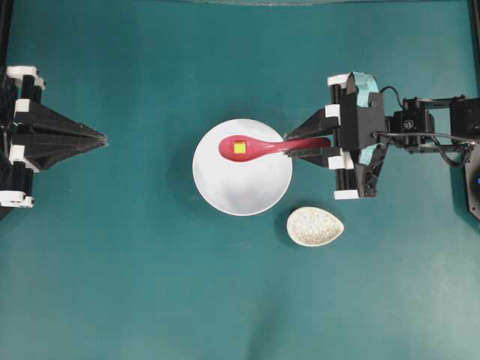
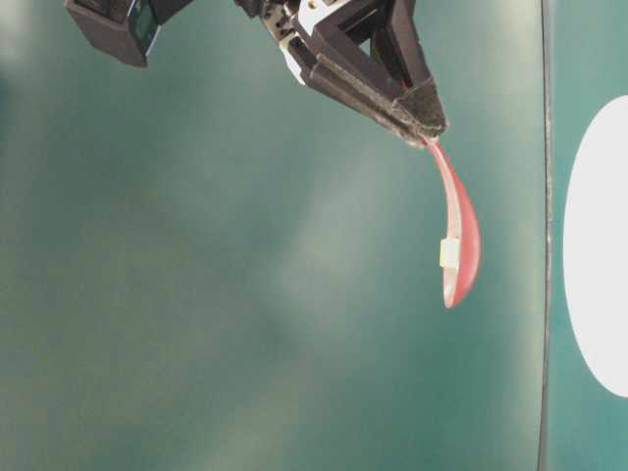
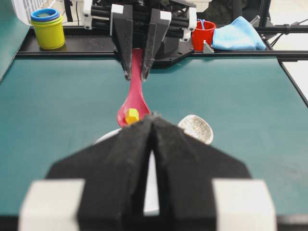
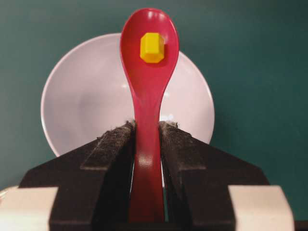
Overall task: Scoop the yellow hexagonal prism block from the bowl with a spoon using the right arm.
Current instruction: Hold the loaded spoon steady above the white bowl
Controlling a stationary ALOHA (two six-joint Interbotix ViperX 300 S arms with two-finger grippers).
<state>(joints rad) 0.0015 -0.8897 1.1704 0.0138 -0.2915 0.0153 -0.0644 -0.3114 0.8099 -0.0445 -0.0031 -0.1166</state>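
Observation:
The pink-red spoon (image 1: 259, 147) is clamped by its handle in my right gripper (image 1: 292, 146), and its scoop hangs over the white bowl (image 1: 232, 187). In the scoop lies the yellow hexagonal prism block (image 1: 239, 148), seen clearly in the right wrist view (image 4: 152, 47) above the bowl (image 4: 86, 96). The table-level view shows the spoon (image 2: 461, 231) lifted in the air with the block (image 2: 449, 252) on it. My left gripper (image 1: 103, 139) rests far to the left, shut with nothing in it; its fingers (image 3: 192, 163) fill the lower part of the left wrist view.
A small speckled egg-shaped dish (image 1: 315, 226) sits just right of the bowl, toward the front. At the far table edge in the left wrist view stand a yellow and blue cup stack (image 3: 47, 28), a red cup (image 3: 203, 33) and a blue cloth (image 3: 238, 34).

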